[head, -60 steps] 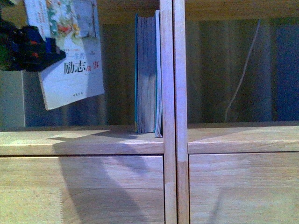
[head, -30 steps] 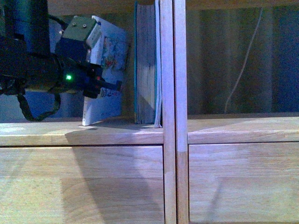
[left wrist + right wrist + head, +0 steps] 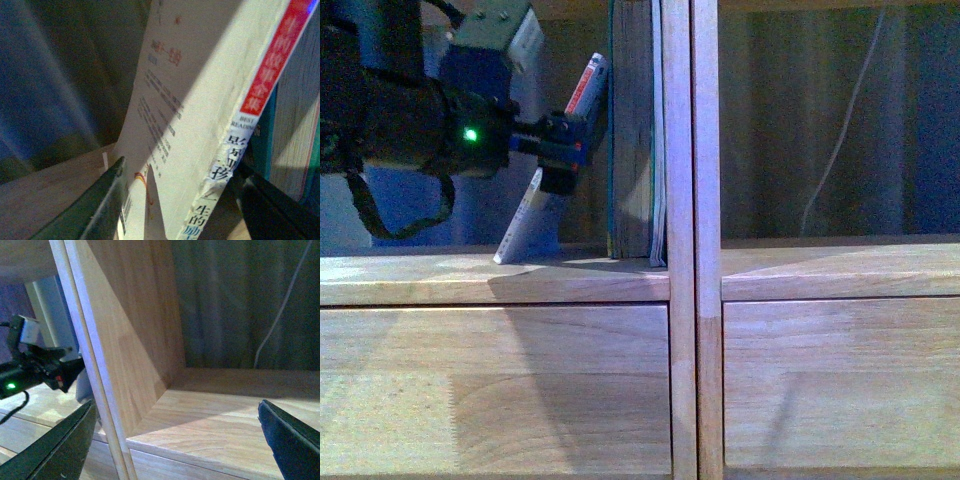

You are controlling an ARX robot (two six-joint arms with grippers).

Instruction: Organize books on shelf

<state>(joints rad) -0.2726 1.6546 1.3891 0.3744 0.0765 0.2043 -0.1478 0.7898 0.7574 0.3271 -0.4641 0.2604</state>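
Observation:
On the shelf [image 3: 440, 282] the thin paperback [image 3: 588, 88] stands on its lower edge in the left compartment, tilted, its white, red and blue spine facing me. Its top leans toward the teal book [image 3: 634, 130], which stands upright against the centre divider [image 3: 692, 200]; I cannot tell whether the two touch. My left gripper [image 3: 560, 150] is open, one finger on each side of the paperback. In the left wrist view the paperback [image 3: 200, 100] rises between the dark fingers [image 3: 90, 205] of the left gripper [image 3: 180, 215], with the teal book [image 3: 295, 125] beside it. My right gripper [image 3: 175, 445] is open with nothing between its fingers.
Plain drawer fronts [image 3: 500, 390] [image 3: 840, 390] fill the space below the shelf board. The right compartment's board [image 3: 210, 415] lies under my right gripper. Behind its open back a white cable [image 3: 280, 305] hangs before a dark curtain. My left arm [image 3: 30, 375] shows beyond the divider.
The paperback came down from mid-air at the upper left onto the shelf board, turned spine-forward and tipped toward the teal book. My left arm moved right with it.

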